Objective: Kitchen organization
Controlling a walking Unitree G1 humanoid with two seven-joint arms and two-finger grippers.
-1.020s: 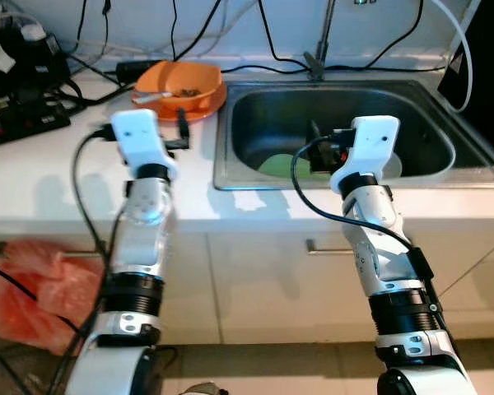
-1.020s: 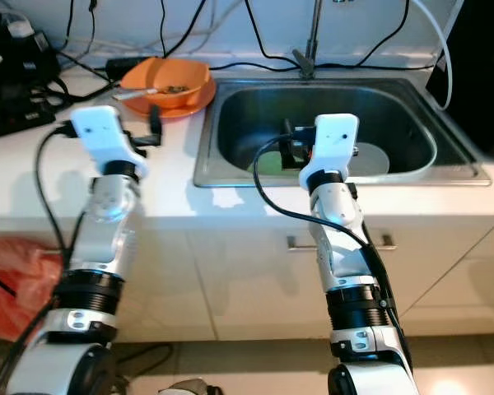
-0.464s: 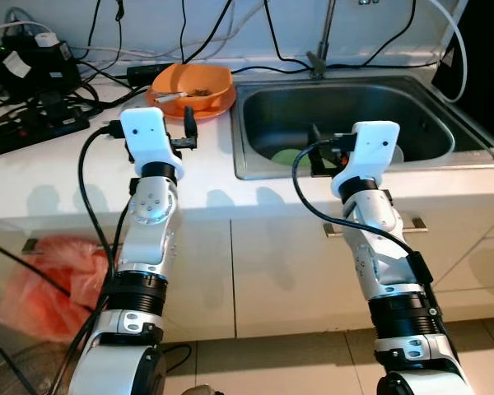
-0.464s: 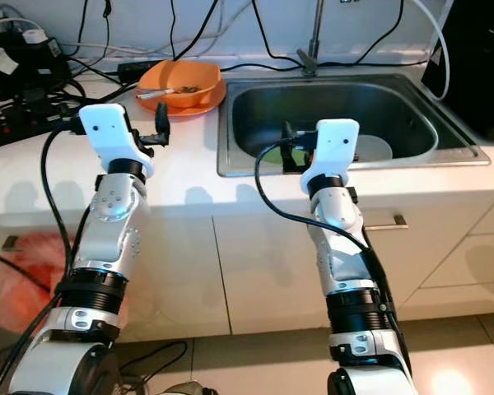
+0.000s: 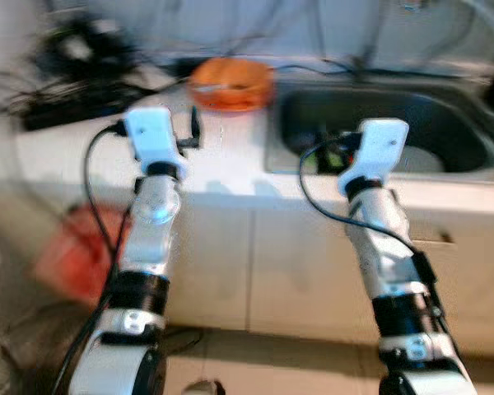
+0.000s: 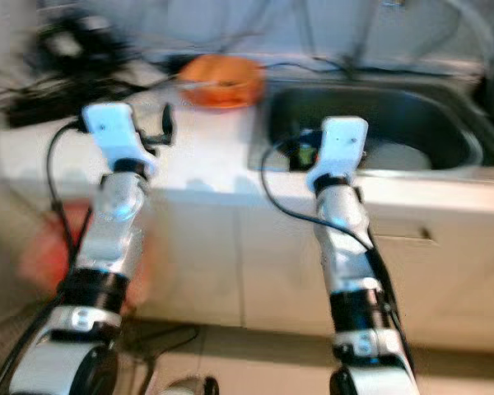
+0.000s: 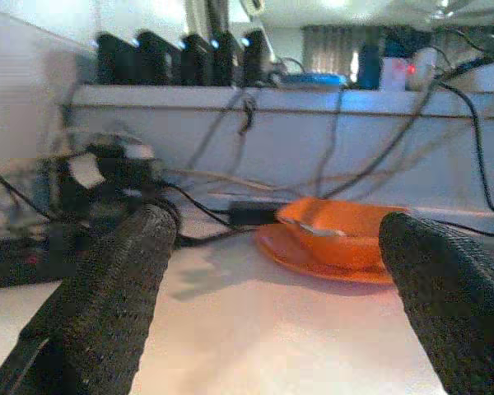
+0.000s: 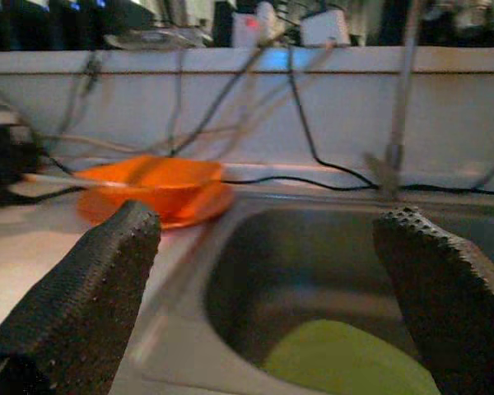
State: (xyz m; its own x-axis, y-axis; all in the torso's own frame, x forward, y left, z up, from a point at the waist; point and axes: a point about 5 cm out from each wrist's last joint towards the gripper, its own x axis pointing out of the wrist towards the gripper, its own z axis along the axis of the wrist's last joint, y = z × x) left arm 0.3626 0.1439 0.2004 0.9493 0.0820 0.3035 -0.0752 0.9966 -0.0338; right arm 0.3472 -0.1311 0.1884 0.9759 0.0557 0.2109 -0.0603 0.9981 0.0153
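The head views are blurred. An orange bowl on an orange plate (image 5: 230, 82) sits on the white counter (image 5: 222, 156), just left of the steel sink (image 5: 445, 123). Inside the sink lie a green plate (image 8: 346, 362) and a white plate (image 5: 428, 158). My left gripper (image 7: 276, 234) hovers open above the counter, pointing at the orange bowl (image 7: 346, 234), with nothing between its fingers. My right gripper (image 8: 267, 222) is open and empty at the sink's near rim, facing the basin. The orange bowl (image 8: 152, 188) lies off to its side.
Black cables and power strips (image 5: 74, 74) crowd the counter's back left. The faucet (image 8: 395, 164) rises behind the sink. A red plastic bag (image 5: 78, 247) hangs from a cabinet door handle.
The whole picture has shifted and blurred, so the camera has moved; the counter now sits farther off and more to the right. Both arms hold the same raised pose with fingers apart.
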